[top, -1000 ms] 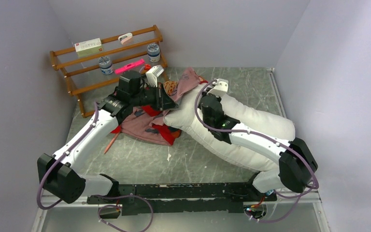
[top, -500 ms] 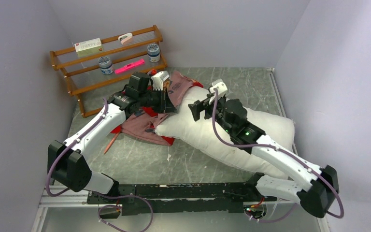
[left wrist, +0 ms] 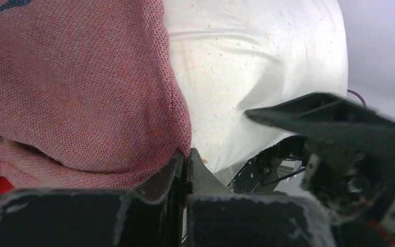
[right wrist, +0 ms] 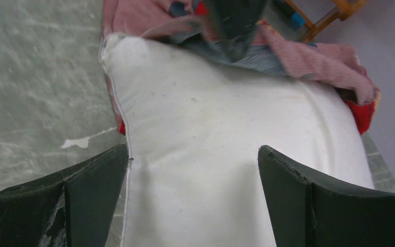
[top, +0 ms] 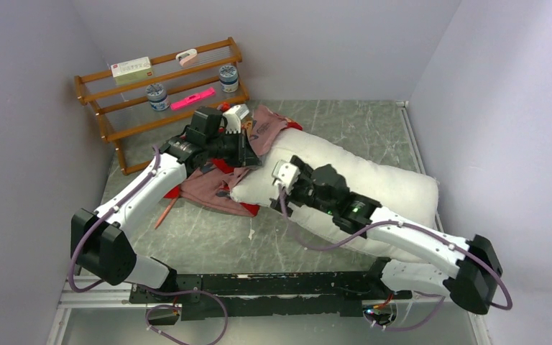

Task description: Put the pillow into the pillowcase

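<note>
Pillow lies just below right end effector.

Your white pillow lies flat, right of the rack. Your pillowcase, crumpled, overlaps its rack-side end.

Even diffuse light, soft shadows; wrist foregrounds blurred.

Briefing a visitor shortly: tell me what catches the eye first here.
A plump white pillow sprawls across the right half of the table, its left end touching a crumpled red pillowcase. The left claw is shut on the pillowcase's edge; the right claw gapes open over the pillow.
</note>
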You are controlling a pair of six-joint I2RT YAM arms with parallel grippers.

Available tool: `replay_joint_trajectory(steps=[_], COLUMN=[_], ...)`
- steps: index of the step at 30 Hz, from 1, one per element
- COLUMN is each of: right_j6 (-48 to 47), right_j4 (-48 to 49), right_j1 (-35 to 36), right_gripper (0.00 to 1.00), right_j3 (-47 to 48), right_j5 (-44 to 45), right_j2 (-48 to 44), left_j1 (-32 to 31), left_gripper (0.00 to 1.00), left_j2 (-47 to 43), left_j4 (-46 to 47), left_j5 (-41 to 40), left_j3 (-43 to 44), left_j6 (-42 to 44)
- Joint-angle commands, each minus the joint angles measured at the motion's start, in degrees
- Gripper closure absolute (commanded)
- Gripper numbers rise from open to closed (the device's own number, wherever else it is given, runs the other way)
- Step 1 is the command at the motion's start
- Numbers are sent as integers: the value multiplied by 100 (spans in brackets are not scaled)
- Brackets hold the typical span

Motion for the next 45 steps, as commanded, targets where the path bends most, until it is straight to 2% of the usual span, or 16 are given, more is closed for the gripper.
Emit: replay_joint_trajectory(steps=[1, 5, 7, 8, 10, 11, 12, 21, 25, 29, 33, 34, 37, 39, 42, 45], right_j6=[-954, -1231, -1422, -1489, -1379, -1234, -1062, 218, 1221, 2471, 3220, 3319, 3583, 3676, 3751, 3795], right_j4=[930, 2022, 2536, 2817, 3536, 3756, 3900, 3854, 3769, 3783, 3805, 3867, 4022, 4034, 4004, 4024], right_j1=[467, 516, 516, 520, 515, 495, 460, 344, 183, -197, -324, -328, -350, -368, -411, -471], right_gripper=[0, 1, 8, 26, 71, 88, 100, 100, 100, 100, 100, 100, 100, 100, 100, 100], right_j3=[-291, -364, -371, -383, -408, -395, -377, -298, -139, -127, -63, -75, -124, -125, -135, -218], right_j5=[1095, 2101, 2405, 2585, 3116, 3318, 3555, 4735, 5026, 4419, 4356, 4326, 4154, 4070, 3970, 3924], right_j2=[421, 1079, 1450, 1635, 1963, 2073, 2132, 2118, 2226, 2242, 2305, 2293, 2255, 2259, 2255, 2210], left_j1=[65, 68, 68, 68, 68, 72, 75, 85, 83, 59, 63, 57, 56, 59, 59, 59], left_gripper=[95, 95, 95, 95, 95, 95, 95, 95, 95, 95, 94, 89, 59, 47, 40, 41], left_j2=[-245, -294, -318, -335, -388, -416, -433, -528, -766, -1063, -1134, -1134, -1105, -1048, -1051, -1231], left_j4=[59, 178, 114, 23, -143, -213, -278, -497, 406, 838, 925, 947, 846, 284, -291, -225], left_j5=[-121, -29, -74, -153, -262, -317, -328, 148, 1108, 1195, 1302, 1345, 1346, 895, -414, -1734], left_j3=[292, 182, 229, 277, 375, 423, 486, 996, 533, 165, -148, -210, -298, -181, -110, -499], left_j6=[-228, -409, -399, -369, -346, -329, -331, -505, -1135, -1466, -1420, -1335, -762, -95, 608, 891])
